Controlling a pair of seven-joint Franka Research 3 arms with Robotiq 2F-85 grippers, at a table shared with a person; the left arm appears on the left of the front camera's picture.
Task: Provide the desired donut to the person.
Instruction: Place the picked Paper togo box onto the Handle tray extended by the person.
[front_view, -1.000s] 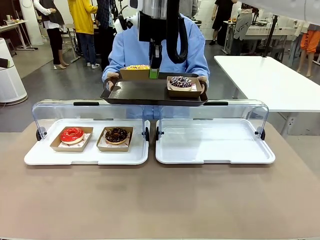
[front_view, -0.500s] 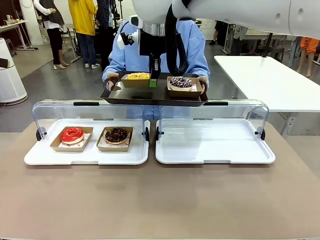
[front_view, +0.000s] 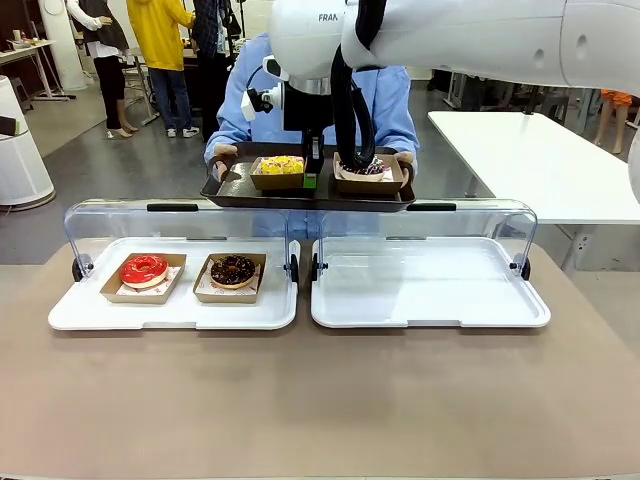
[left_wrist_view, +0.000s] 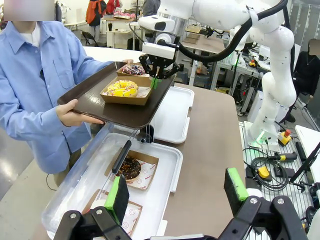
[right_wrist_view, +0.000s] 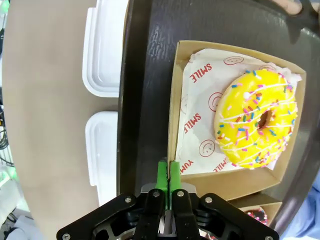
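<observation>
The person (front_view: 395, 110) in a light blue shirt holds a dark tray (front_view: 300, 196) with both hands at the far side. On it a yellow sprinkled donut (front_view: 280, 165) sits in a cardboard box, and my right gripper (front_view: 311, 180) is shut on that box's edge. The right wrist view shows the yellow donut (right_wrist_view: 256, 119) and the green pads of my right gripper (right_wrist_view: 168, 172) pinched on the box wall. A dark sprinkled donut (front_view: 362, 166) lies in a second box beside it. My left gripper (left_wrist_view: 176, 192) is open over the near table.
A red donut (front_view: 144, 269) and a chocolate donut (front_view: 233, 269) sit in boxes on the left white tray (front_view: 170, 312). A second white tray (front_view: 430, 300) lies to its right. Clear lids (front_view: 180, 215) stand raised behind both trays. Other people stand far back.
My right gripper has come down with the yellow donut's box, from above the person's tray to resting on it. The person's tray and the other donuts have stayed put.
</observation>
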